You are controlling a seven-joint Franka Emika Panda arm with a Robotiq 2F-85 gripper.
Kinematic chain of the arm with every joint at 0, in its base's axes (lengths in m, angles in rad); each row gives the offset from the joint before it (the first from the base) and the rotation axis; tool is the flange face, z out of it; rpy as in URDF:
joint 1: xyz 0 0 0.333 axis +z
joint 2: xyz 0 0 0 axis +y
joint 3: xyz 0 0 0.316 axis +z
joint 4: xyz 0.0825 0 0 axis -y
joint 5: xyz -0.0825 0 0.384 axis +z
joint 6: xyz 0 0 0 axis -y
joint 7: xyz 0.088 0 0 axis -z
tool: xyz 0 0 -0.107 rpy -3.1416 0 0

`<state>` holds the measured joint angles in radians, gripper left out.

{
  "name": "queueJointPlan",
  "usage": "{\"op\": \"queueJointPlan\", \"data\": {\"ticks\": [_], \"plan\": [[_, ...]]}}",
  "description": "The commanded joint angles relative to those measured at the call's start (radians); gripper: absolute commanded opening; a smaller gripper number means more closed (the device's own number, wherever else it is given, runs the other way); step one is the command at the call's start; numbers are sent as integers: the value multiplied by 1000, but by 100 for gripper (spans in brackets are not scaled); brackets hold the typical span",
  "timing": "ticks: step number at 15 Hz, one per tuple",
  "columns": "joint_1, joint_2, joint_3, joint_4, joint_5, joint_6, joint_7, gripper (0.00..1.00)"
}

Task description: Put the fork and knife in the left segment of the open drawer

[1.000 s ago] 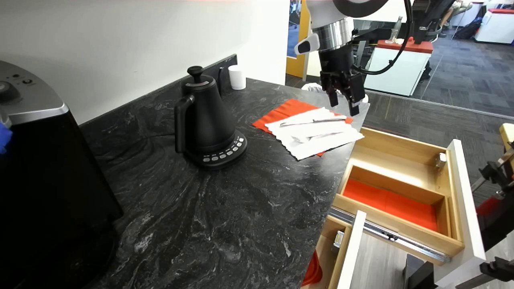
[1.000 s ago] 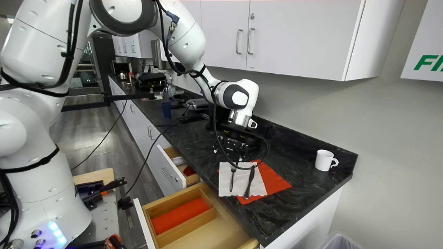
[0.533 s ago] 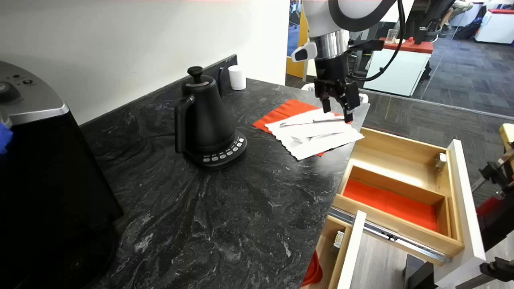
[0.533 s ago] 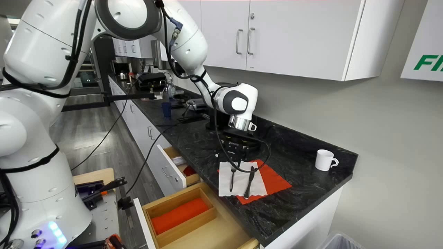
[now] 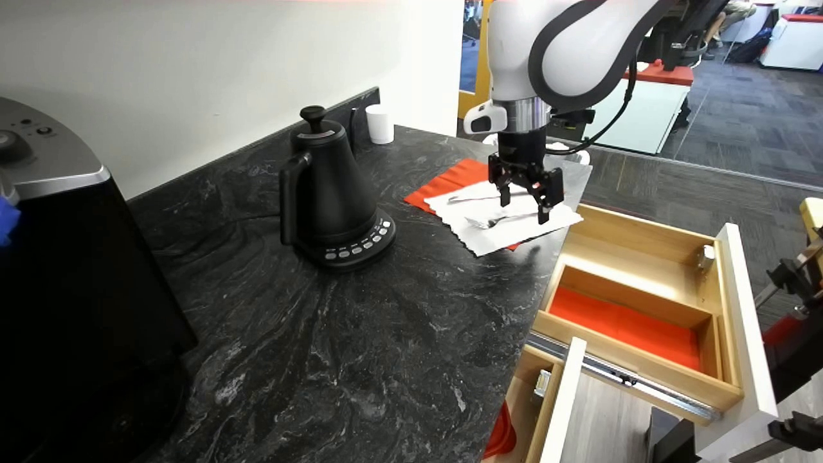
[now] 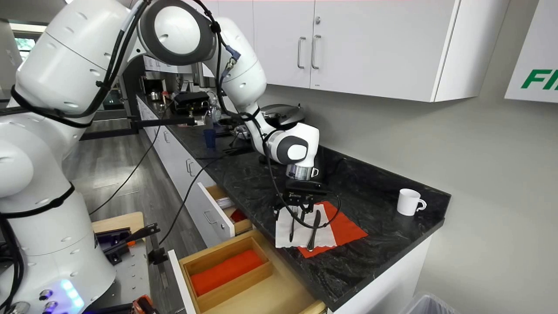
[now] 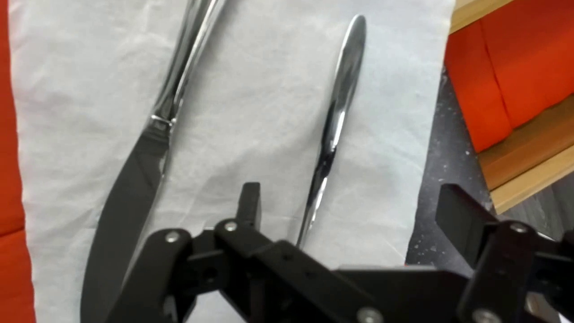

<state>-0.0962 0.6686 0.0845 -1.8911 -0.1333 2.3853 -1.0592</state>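
Two items, neither yet stowed: fork (image 7: 332, 130) and, at 9 o'clock of it in the wrist view, knife (image 7: 150, 154), both lying on a white napkin (image 7: 260, 98) upon the worktop (image 5: 360, 321). Jaws parted, nothing grasped, over the fork. Left segment (image 7: 522, 67) of the open drawer (image 5: 744, 308), red-lined: towards 2 o'clock in that view. Outstanding, seemingly: both pick-ups, both placements.

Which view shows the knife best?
The wrist view: the knife is largest there, most of the blade clear, though its handle runs out of frame. Both exterior views show it small, partly covered by the jaws or a cable.
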Motion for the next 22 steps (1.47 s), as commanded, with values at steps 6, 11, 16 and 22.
{"op": "queueJointPlan", "data": {"ticks": [6, 11, 16, 22], "plan": [[-9, -21, -14, -95, -82, 206, -66, 100], [-7, -22, -28, -121, -125, 280, -62, 100], [-14, -21, -25, -133, -133, 332, -62, 100], [-27, -39, -13, -178, -126, 402, -67, 74]]}}
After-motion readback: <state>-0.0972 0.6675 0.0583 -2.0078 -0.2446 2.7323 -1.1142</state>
